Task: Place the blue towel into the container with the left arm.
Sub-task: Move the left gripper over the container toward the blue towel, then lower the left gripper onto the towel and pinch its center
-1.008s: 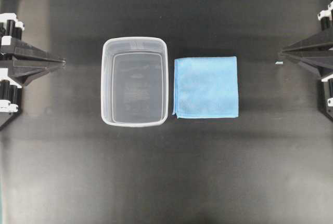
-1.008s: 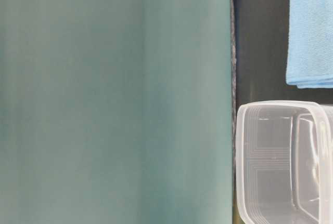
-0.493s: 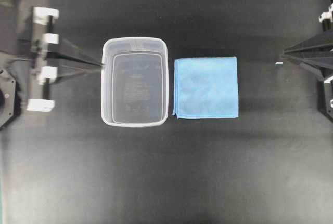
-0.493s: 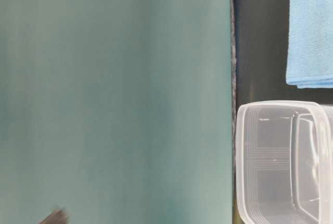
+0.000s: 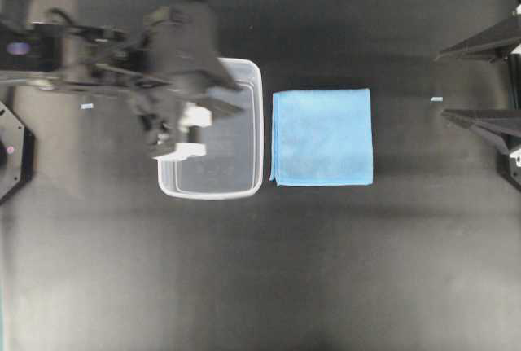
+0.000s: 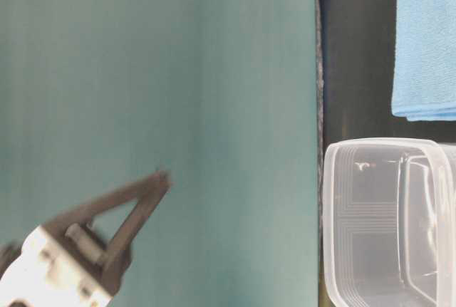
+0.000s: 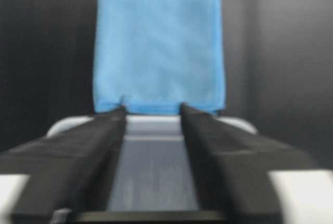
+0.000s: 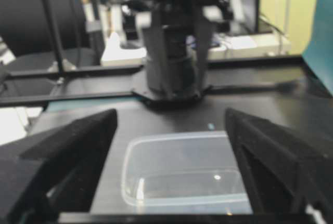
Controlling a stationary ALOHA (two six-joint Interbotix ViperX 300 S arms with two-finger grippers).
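The blue towel (image 5: 322, 137) lies flat on the black table, just right of the clear container (image 5: 212, 195). My left arm reaches out over the container's left and middle. The left gripper (image 5: 238, 97) hovers above the tub, pointing at the towel. In the left wrist view its fingers (image 7: 106, 135) stand apart with nothing between them, over the container's rim (image 7: 153, 123), with the towel (image 7: 158, 52) ahead. My right gripper (image 5: 442, 84) is wide open and empty at the right edge. It frames the container (image 8: 182, 172) in the right wrist view.
Two small white marks lie on the table, one on the left (image 5: 87, 107) and one on the right (image 5: 436, 99). The table-level view shows a teal backdrop (image 6: 157, 72), the tub (image 6: 335, 221), the towel's edge (image 6: 427, 36) and a blurred gripper finger (image 6: 135, 200).
My left arm has swung from the left edge to over the container, and its fingers have parted. My right gripper's fingers have spread wide apart. Towel and container have not moved.
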